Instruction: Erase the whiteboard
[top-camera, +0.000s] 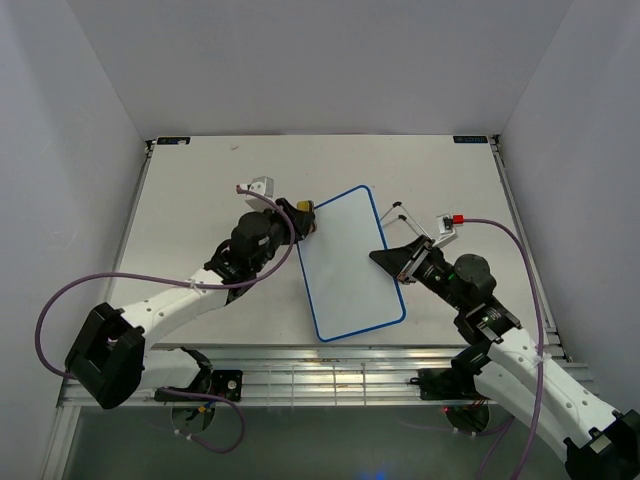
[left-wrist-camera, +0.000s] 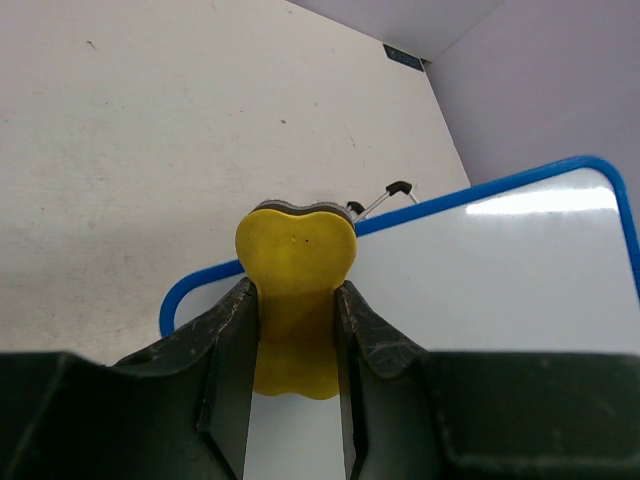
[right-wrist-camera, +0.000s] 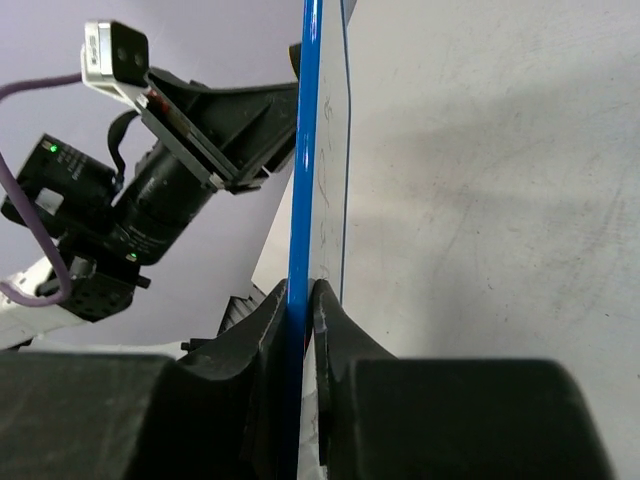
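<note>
We've got whiteboard (top-camera: 350, 262) mid-table (top-camera: 200, 180), lying at angle between our two arms. Left hand (left-wrist-camera: 295, 305) clamped tight on yellow eraser (left-wrist-camera: 296, 245), which sits over board's upper-left edge, right at blue rim. Right hand (right-wrist-camera: 300, 300) pinched onto board's right edge, rim squeezed between both fingers. Wire legs (top-camera: 400, 212) poke out near top-right corner. From above, board face looks mostly white to us.
</note>
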